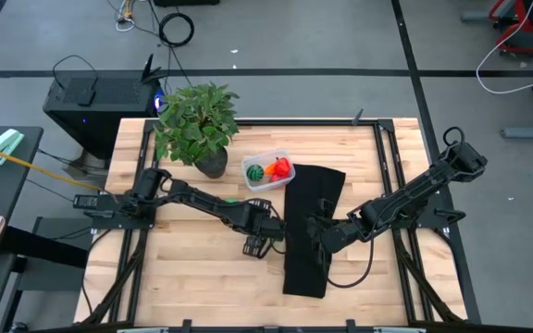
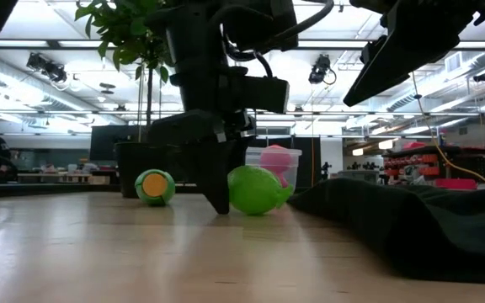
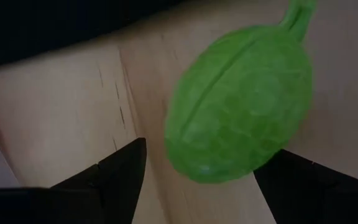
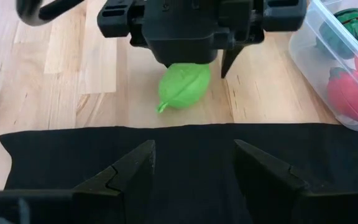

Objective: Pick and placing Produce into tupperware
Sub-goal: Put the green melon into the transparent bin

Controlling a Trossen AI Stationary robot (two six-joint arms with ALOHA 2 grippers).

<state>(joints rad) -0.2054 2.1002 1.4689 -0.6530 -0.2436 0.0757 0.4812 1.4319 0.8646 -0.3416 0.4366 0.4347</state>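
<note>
A light green produce piece [image 3: 241, 112] with a short stem lies on the wooden table [image 1: 183, 268]. My left gripper [image 3: 207, 149] stands open over it and points steeply down, one finger on either side. A gap shows at one finger; the other is close beside the piece. The clear tupperware [image 4: 328, 56] stands just beyond, holding a dark green round piece [image 4: 353, 22] and red pieces [image 4: 347, 93]. Another green piece with an orange face [image 2: 155, 187] rests on the table near the plant pot. My right gripper [image 4: 194, 171] hangs open above a black cloth [image 1: 308, 231].
A leafy potted plant [image 1: 197, 125] stands at the far left, next to the tupperware [image 1: 268, 171]. The black cloth runs from mid-table toward the near edge, right of my left gripper [image 1: 265, 231]. Bare wood lies left and near.
</note>
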